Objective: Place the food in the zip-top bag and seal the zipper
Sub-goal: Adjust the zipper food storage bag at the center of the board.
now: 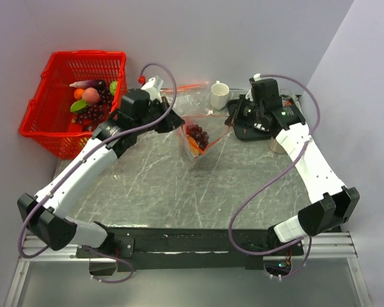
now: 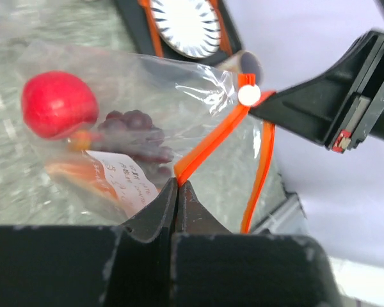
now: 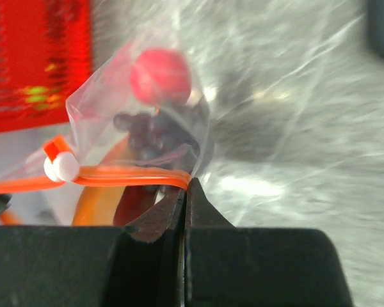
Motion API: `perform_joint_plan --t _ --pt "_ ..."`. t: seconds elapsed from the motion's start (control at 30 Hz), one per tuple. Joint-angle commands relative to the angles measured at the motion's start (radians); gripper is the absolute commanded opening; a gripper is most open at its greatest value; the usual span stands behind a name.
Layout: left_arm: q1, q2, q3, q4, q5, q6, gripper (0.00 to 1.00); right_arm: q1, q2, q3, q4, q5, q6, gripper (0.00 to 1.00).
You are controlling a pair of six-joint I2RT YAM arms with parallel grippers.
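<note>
The clear zip-top bag (image 1: 193, 151) hangs above the table's middle, stretched between my two grippers. Inside it are a red round fruit (image 2: 57, 104), a dark purple grape bunch (image 2: 136, 135) and an orange-brown piece (image 2: 73, 174). My left gripper (image 2: 178, 183) is shut on one end of the orange-red zipper (image 2: 211, 142). My right gripper (image 3: 186, 184) is shut on the other end of the zipper (image 3: 128, 175). A white slider (image 2: 248, 94) sits on the strip about midway between the two grippers. The strip's two sides stand apart in the left wrist view.
A red basket (image 1: 54, 112) with more toy food stands at the back left. Behind the bag are a white cup (image 1: 219, 96) and another clear red-edged bag (image 1: 187, 89). A black tray (image 1: 251, 133) and a metal cup (image 1: 276, 146) lie under the right arm.
</note>
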Motion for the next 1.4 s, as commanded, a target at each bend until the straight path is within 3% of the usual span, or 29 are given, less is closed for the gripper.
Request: perform_joint_plan --t 0.0,0.13,0.2,0.3,0.37,0.43,0.5,0.53,0.67,0.9,1.07,1.13,1.17,1.2,1.23,1.3,1.37 --pt "0.013 0.015 0.064 0.017 0.149 -0.016 0.01 0.033 0.007 0.208 -0.185 0.356 -0.110 0.00" --pt "-0.015 0.053 -0.172 0.264 0.258 -0.109 0.01 0.068 -0.031 0.252 -0.140 0.312 -0.093 0.00" --pt "-0.029 0.093 -0.218 0.306 0.255 -0.131 0.01 0.095 -0.061 0.254 -0.097 0.292 -0.085 0.00" --pt "-0.038 0.081 -0.179 0.253 0.224 -0.110 0.01 0.223 -0.048 0.246 -0.093 0.324 -0.109 0.00" --pt "-0.038 0.039 -0.075 0.132 0.136 -0.052 0.01 0.292 0.047 0.280 -0.162 0.391 -0.143 0.00" --pt "-0.030 -0.036 -0.044 0.118 0.050 -0.033 0.01 0.294 0.090 0.263 -0.242 0.450 -0.121 0.00" --pt "-0.022 -0.070 -0.059 0.107 0.046 -0.028 0.01 0.287 0.061 0.132 -0.174 0.539 -0.110 0.00" --pt "-0.022 -0.067 -0.071 0.105 0.055 -0.027 0.01 0.277 0.037 0.033 -0.134 0.535 -0.102 0.00" --pt "-0.021 -0.022 -0.119 0.096 0.095 -0.027 0.01 0.207 -0.069 -0.054 -0.024 0.410 -0.084 0.00" --pt "-0.021 -0.008 -0.097 0.111 0.103 -0.027 0.01 0.202 -0.082 0.110 -0.075 0.424 -0.107 0.00" --pt "-0.019 -0.002 -0.128 0.131 0.100 -0.027 0.01 0.202 -0.059 0.173 -0.069 0.341 -0.113 0.00" --pt "-0.012 0.007 -0.149 0.133 0.095 -0.018 0.10 0.202 -0.055 0.121 -0.048 0.329 -0.110 0.00" --pt "-0.009 0.022 -0.155 0.125 0.089 -0.013 0.23 0.201 -0.057 0.095 -0.012 0.309 -0.108 0.00" --pt "-0.006 0.030 -0.172 0.122 0.082 -0.010 0.53 0.201 -0.060 0.064 0.012 0.306 -0.099 0.00" --pt "-0.006 0.035 -0.182 0.118 0.071 -0.008 0.65 0.201 -0.074 -0.008 0.043 0.301 -0.094 0.00" --pt "-0.004 0.027 -0.206 0.116 0.042 -0.013 0.84 0.201 -0.080 -0.075 0.132 0.266 -0.078 0.00" --pt "-0.001 -0.005 -0.200 0.086 0.017 -0.002 0.90 0.202 -0.069 -0.129 0.170 0.222 -0.067 0.00"
